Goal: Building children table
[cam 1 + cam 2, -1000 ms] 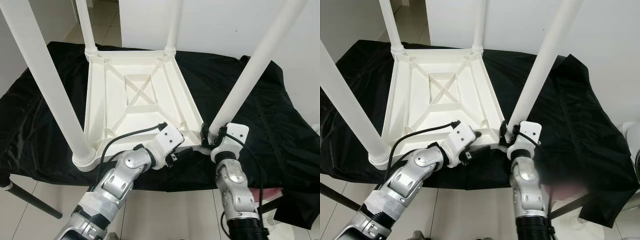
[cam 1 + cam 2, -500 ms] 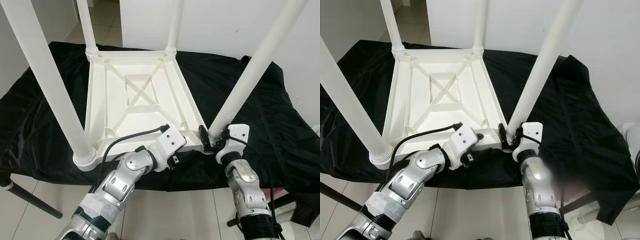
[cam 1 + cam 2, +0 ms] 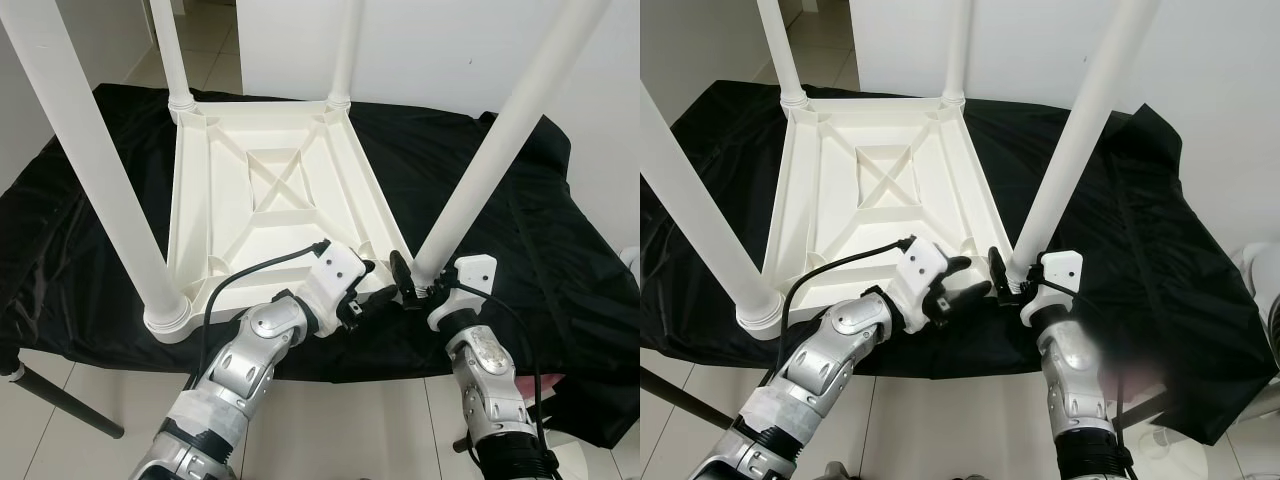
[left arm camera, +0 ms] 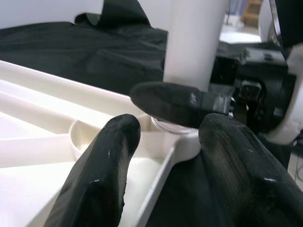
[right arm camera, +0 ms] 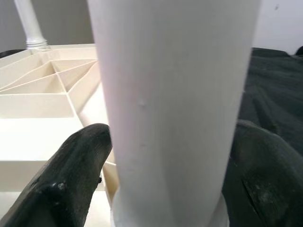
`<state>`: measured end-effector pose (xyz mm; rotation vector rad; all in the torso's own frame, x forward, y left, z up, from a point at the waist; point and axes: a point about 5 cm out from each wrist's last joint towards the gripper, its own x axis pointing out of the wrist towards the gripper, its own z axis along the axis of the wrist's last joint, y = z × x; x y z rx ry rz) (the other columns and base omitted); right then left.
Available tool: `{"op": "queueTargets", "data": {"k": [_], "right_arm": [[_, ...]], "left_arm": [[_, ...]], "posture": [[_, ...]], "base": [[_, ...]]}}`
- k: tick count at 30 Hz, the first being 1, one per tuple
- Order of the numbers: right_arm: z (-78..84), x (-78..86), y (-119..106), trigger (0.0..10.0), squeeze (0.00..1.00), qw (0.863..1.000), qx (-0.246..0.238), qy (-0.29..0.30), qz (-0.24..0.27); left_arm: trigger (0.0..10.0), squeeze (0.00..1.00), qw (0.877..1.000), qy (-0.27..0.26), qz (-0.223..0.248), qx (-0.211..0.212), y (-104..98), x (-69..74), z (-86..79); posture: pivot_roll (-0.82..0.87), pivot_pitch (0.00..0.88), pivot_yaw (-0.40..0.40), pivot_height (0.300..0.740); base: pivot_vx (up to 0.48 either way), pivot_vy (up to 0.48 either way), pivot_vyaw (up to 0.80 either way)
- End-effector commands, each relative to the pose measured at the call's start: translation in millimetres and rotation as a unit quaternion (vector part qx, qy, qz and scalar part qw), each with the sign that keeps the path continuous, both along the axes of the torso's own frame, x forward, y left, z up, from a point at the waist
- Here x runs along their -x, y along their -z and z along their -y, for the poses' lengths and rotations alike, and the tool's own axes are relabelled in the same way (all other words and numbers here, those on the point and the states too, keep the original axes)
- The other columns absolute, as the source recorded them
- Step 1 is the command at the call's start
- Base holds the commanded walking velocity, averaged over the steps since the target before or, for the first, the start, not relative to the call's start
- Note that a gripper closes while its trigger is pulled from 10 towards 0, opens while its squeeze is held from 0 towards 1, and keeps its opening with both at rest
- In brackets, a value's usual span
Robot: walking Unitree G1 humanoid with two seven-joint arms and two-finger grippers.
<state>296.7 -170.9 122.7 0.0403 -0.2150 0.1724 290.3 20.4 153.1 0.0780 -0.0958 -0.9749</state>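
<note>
All four legs stand in the upturned children's table on the black-draped desk. At five o'clock the right gripper straddles the last leg, jaws apart; the left gripper hovers open beside it. Seating looks nearly finished.

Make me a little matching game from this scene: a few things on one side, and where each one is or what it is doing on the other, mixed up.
Things:
1. right gripper
2. left gripper
3. tabletop
4. cloth

States:
A. black, spread under everything
B. white, lying upside down
C. fingers on either side of the near right leg
D. open, at the tabletop's near edge

Pairs: 1-C, 2-D, 3-B, 4-A
</note>
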Motion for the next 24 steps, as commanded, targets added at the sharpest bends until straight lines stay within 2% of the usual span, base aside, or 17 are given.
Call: {"op": "queueTargets", "data": {"k": [1,9,13,15,17,19,24], "right_arm": [[-1.9,-0.7,5,10.0,0.00,1.000,-0.002,0.008,-0.004],[0.1,-4.1,7,10.0,0.00,0.999,-0.034,0.005,-0.014],[2.8,-4.3,4,10.0,0.00,0.999,-0.044,0.012,-0.001],[3.9,-3.7,2,10.0,0.00,0.999,-0.039,0.016,0.008],[3.1,-4.4,6,10.0,0.00,1.000,-0.010,0.005,-0.005],[-1.0,-1.8,7,10.0,0.00,1.000,-0.017,-0.022,0.005],[-2.5,-0.8,7,10.0,0.00,0.999,-0.034,-0.021,0.012]], "left_arm": [[10.0,0.00,1.000,0.002,-0.006,0.023,0,0.7,-1.3],[10.0,0.00,0.999,0.017,-0.017,0.034,2,2.5,-5.7],[10.0,0.00,0.999,0.005,-0.025,0.046,6,0.9,-10.9],[10.0,0.00,0.999,-0.001,-0.022,0.047,6,1.2,-12.6],[10.0,0.00,0.998,-0.013,-0.016,0.059,6,0.5,-16.0],[10.0,0.00,0.997,-0.017,-0.026,0.066,9,-1.6,-17.7],[10.0,0.00,0.997,-0.017,-0.025,0.074,8,-3.5,-19.0]], "posture": [[-0.02,0.047,-0.049,0.740],[-0.02,0.042,-0.051,0.740],[-0.02,0.041,-0.048,0.740],[-0.01,0.038,-0.049,0.740],[-0.01,0.038,-0.046,0.740],[-0.01,0.038,-0.046,0.740],[-0.01,0.037,-0.046,0.740]], "base": [[0.000,0.000,0.00],[0.000,0.000,0.00],[0.000,0.000,0.00],[0.000,0.000,0.00],[0.000,0.000,0.00],[0.000,0.000,0.00],[0.000,0.000,0.00]]}}
